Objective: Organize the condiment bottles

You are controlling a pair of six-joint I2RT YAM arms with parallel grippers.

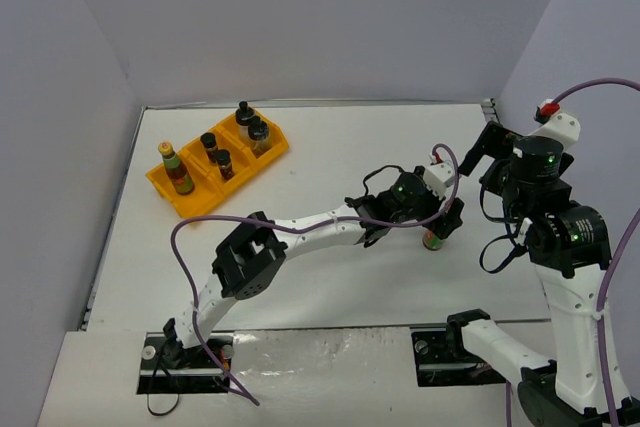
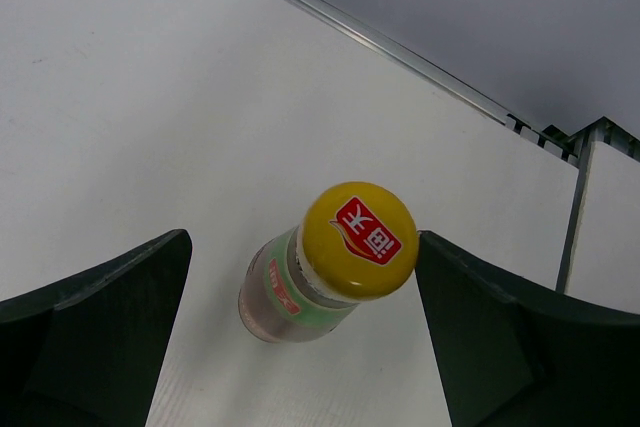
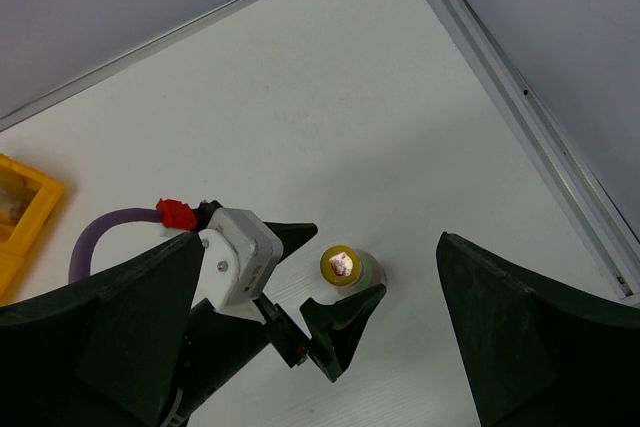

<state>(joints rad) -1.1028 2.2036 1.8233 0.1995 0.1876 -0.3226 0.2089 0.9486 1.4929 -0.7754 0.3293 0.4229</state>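
A slim sauce bottle with a yellow cap stands upright on the white table, right of centre. It also shows in the left wrist view and the right wrist view. My left gripper is open and straddles it. The right finger is at the cap's edge and the left finger stands apart. My right gripper is open and empty, high above the bottle, with wide fingers. The other sauce bottle, two tiny spice jars and two wider jars stand in the orange tray.
The orange compartment tray sits at the far left of the table. A metal rail runs along the table's right edge, near a side wall. The left arm stretches across the table's middle, trailing a purple cable.
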